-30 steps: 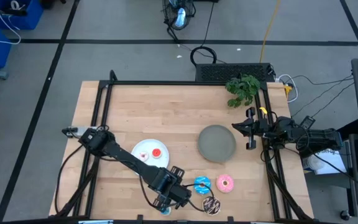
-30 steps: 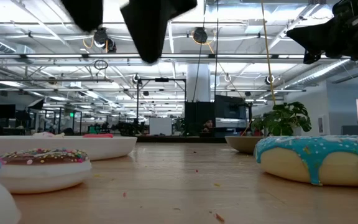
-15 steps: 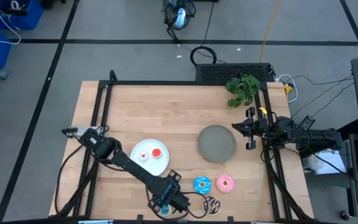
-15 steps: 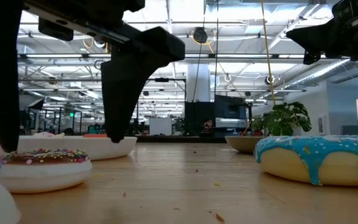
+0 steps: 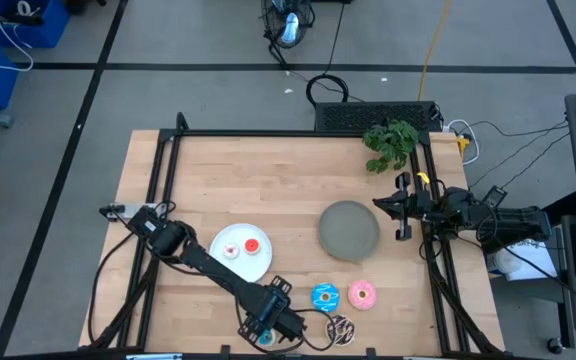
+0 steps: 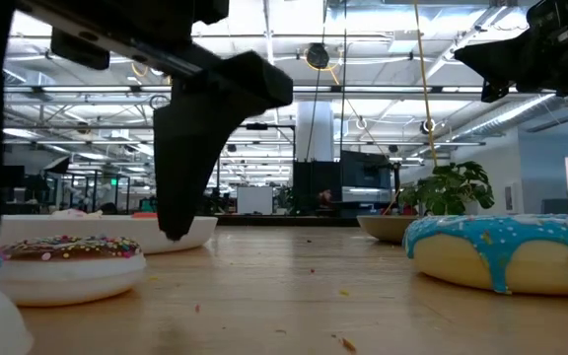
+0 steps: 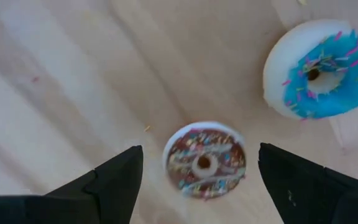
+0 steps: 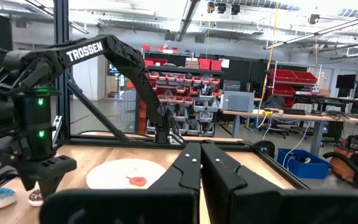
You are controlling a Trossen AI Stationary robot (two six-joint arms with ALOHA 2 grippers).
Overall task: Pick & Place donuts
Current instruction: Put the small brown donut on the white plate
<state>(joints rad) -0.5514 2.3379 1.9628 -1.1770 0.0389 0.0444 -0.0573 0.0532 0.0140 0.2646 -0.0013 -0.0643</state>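
A tiny brown sprinkled donut point(image 7: 204, 163) lies flat on the wooden table near its front edge. My left gripper point(image 7: 199, 149) points down over it, open, one finger on each side and clear of it; the low view shows the same donut point(image 6: 67, 261) between those fingers. Beside it lie a blue sprinkled donut point(image 5: 325, 296), a pink donut point(image 5: 362, 295) and a chocolate drizzled donut point(image 5: 341, 327). A red donut point(image 5: 252, 246) and a white one point(image 5: 230, 251) rest on the white plate point(image 5: 223, 235). My right gripper point(image 5: 400, 207) waits shut at the table's right edge.
A gray plate point(image 5: 349, 230) sits right of the middle. A green plant point(image 5: 390, 143) stands at the far right corner. A black frame point(image 5: 158, 170) runs along the table's sides. Bare wood lies across the far half.
My left gripper has come down toward the table and slightly toward its near edge, so that its fingers now stand on either side of the tiny brown donut. The donuts have stayed where they were.
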